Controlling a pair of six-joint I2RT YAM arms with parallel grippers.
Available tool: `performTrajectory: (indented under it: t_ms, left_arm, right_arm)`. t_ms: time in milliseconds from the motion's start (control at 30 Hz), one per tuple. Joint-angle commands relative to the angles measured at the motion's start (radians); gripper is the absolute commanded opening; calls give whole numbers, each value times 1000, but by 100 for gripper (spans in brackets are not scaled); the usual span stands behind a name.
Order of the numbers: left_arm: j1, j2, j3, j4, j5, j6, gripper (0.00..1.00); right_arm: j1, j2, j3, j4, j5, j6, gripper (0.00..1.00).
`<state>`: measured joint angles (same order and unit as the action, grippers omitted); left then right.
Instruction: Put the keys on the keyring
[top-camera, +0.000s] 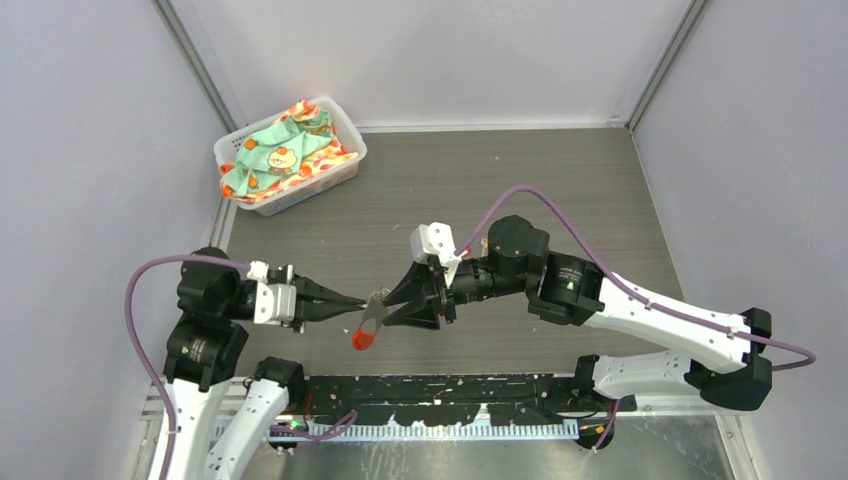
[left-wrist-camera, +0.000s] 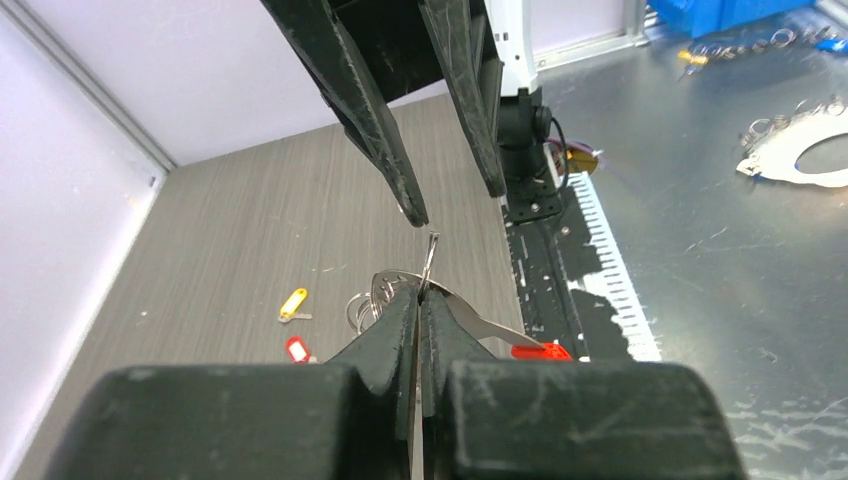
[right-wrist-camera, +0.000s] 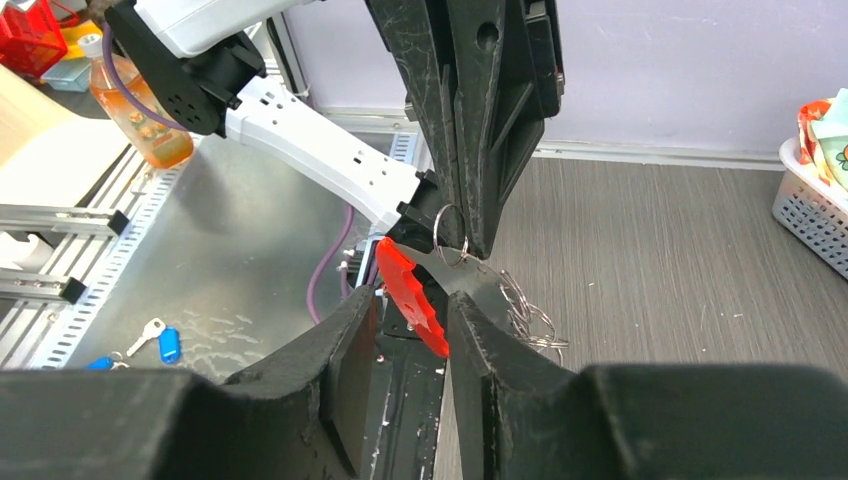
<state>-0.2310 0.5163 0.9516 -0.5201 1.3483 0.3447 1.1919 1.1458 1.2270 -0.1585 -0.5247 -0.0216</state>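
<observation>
Where the wood-grain surface runs into its far left corner, a white plastic basket sits filled with crumpled green-and-orange printed cloth. Nearer the front edge and left of middle, the left hand reaches to the right. Its fingers are pressed together on the thin silvery metal of the keyring, pinching it up off the surface. From that grip the red crescent strip of the keyring slants down toward the near edge. The right wrist view shows a cluster of loose silvery rings dangling beside the strip.

Facing in from the right, the right hand meets the left almost tip to tip. Its fingers are spread, with the red strip outside them, nearer the front edge. Whether the pads touch the keyring cannot be told.

Neither key is on the ring. The left wrist view shows the yellow-tagged key and the red-tagged key flat on the surface, close together but apart, below the two hands and clear of both. In the overhead view the keys' red and yellow tags peek out beside the right hand.

Along the near edge, a black rail runs between the two arm bases.
</observation>
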Motion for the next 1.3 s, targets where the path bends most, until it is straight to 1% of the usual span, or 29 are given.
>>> performTrajectory:
  t_ms: [0,133,333,400,467,667,800,933,1100,1167,1233,1267]
  left_arm:
    - [-3,25,10,178,53,-192,0]
    - [-4,30,3,206,60,-250,0]
    - [-5,38,2,209,59,-265,0]
    - [-5,42,2,209,60,-270,0]
    - [-5,42,2,211,58,-275,0]
    - [-5,52,3,242,34,-336,0]
    - [-5,56,-2,289,25,-387,0]
    - [-5,59,-6,319,10,-422,0]
    - [-7,63,-13,344,3,-451,0]
    - [-7,64,-14,349,5,-456,0]
    - [-7,64,-19,351,13,-458,0]
    - [-7,65,-22,351,23,-458,0]
  right_arm:
    - [5,-39,-2,73,-11,19,36]
    - [8,-32,-7,97,21,15,33]
    - [15,-14,-8,145,93,4,32]
    - [17,-10,-12,155,120,1,32]
    - [20,-9,-20,190,146,5,36]
    - [29,-5,-24,201,142,12,37]
    - [33,2,-19,196,146,8,35]
    - [36,7,-15,192,147,5,30]
    - [40,24,4,167,172,-6,19]
    - [42,28,10,166,192,-10,13]
    - [44,28,12,166,217,-12,3]
    - [43,27,12,166,231,-12,1]
